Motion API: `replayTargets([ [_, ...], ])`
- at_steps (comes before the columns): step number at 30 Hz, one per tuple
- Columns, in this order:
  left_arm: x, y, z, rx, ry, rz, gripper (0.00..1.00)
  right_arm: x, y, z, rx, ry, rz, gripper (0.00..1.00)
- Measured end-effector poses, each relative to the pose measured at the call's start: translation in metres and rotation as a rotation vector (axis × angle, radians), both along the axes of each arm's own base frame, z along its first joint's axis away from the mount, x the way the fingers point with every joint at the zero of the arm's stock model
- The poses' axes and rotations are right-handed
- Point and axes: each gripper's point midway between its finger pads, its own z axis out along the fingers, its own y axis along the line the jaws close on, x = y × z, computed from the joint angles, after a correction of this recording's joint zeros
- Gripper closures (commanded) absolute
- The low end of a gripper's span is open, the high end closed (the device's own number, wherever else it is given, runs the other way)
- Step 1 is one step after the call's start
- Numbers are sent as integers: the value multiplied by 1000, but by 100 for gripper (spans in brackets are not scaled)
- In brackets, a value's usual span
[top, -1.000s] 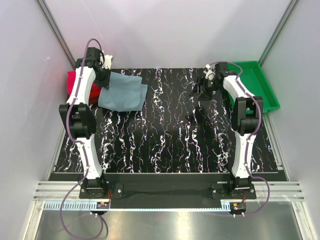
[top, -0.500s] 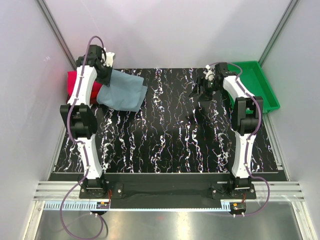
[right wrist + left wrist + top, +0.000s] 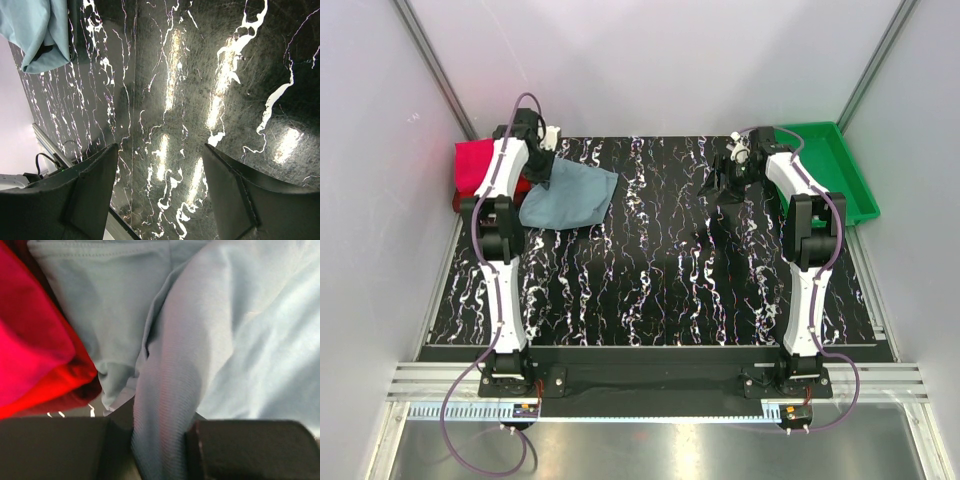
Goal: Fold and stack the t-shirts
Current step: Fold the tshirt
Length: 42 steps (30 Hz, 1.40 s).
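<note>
Spreading out to the right of the left gripper (image 3: 542,166), the dusty grey-blue cloth t-shirt (image 3: 572,195) sits at the far left corner of the black, white-veined marbled table (image 3: 660,280) as a rough slanted rectangle. From above it cannot be told how much of it rests on the surface. In the left wrist view a bunched ridge of this shirt (image 3: 170,365) runs down between the two black fingers (image 3: 250,450), which are pinching the fabric with only the fold between them. A stitched hem crosses the top of that view.

Just beside the grey-blue shirt, on its left, lie two folded shirts at the table's left edge: a magenta-pink cloth t-shirt (image 3: 475,158) on top of a red cloth t-shirt (image 3: 462,197). Up close, the pink (image 3: 20,365) and red (image 3: 65,385) layers touch the grey-blue cloth.

Well apart, at the far right of the table, the right gripper (image 3: 725,180) hovers above the bare marbled surface (image 3: 200,75) with its fingers (image 3: 90,195) spread wide and nothing between them. A green plastic tray (image 3: 825,165) stands just beyond it at the table's right edge.
</note>
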Motion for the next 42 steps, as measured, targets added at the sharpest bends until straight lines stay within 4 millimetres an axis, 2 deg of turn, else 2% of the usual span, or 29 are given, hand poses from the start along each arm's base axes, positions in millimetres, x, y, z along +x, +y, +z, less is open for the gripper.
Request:
replayTargets([
  [1, 2, 1, -2, 5, 0, 1, 93, 0, 0, 0, 0, 1, 0, 25],
  [2, 3, 1, -4, 10, -2, 2, 60, 0, 0, 0, 0, 0, 0, 25],
  [3, 3, 1, -5, 17, -1, 0, 49, 0, 0, 0, 0, 0, 0, 25],
  [6, 7, 2, -4, 46, -16, 18, 39, 0, 0, 0, 0, 1, 0, 25],
  [10, 11, 15, -2, 138, -48, 62, 32, 0, 0, 0, 0, -1, 0, 25],
  [16, -4, 40, 11, 213, -54, 121, 32, 1, 0, 0, 1, -2, 0, 24],
  [20, -19, 67, 21, 221, -48, 185, 30, 1, 0, 0, 1, -2, 0, 24],
  [25, -21, 103, 26, 222, -59, 263, 30, 0, 2, 1, 11, -2, 5, 26],
  [28, -20, 111, 34, 204, -76, 278, 31, -1, 10, 10, 42, -9, 28, 27],
  [30, -22, 106, 35, 172, -79, 267, 31, 1, 26, 26, 68, -26, 65, 26],
  [32, -29, 97, 33, 130, -60, 252, 31, 11, 54, 51, 111, -105, 127, 25],
  [34, -37, 89, 28, 96, -35, 241, 31, 14, 97, 78, 158, -190, 211, 25],
  [36, -45, 81, 20, 57, -3, 232, 31, 2, 139, 91, 191, -235, 300, 25],
  [39, -53, 74, 11, 7, 35, 232, 31, -27, 190, 86, 209, -228, 408, 25],
  [42, -61, 76, 4, -34, 65, 250, 31, -56, 223, 58, 199, -171, 492, 25],
])
